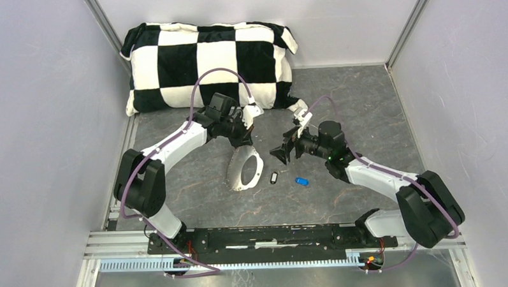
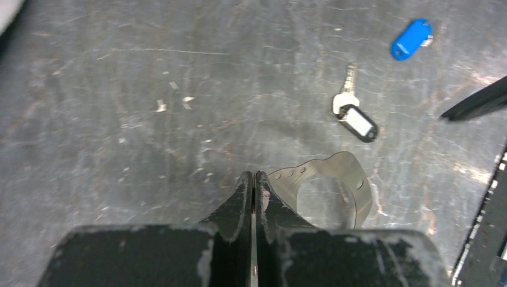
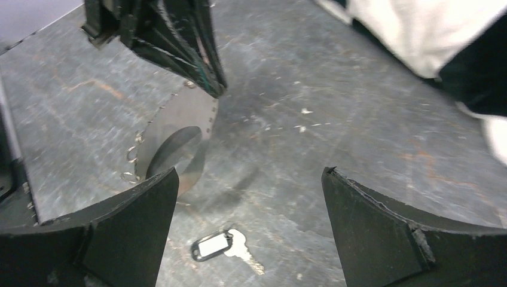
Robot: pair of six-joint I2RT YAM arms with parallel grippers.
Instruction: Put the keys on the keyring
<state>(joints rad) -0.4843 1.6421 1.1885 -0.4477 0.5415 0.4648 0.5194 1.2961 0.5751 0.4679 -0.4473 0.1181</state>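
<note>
Left tool (image 2: 253,179) pinches the keyring (image 3: 185,112) on edge — blue key (image 1: 302,181) lies crosswise.

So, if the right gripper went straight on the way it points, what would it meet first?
Probably the flat silvery metal keyring held by the left fingers; depth is unclear, so the scratched grey table could come first.

Light was soft and even from above, shadows faint. Glare streaked the scratched table (image 2: 149,119) ahead of the left fingers (image 2: 236,206). The pillow (image 3: 418,36) beyond the right fingers (image 3: 370,227) was blurred, out of focus.
</note>
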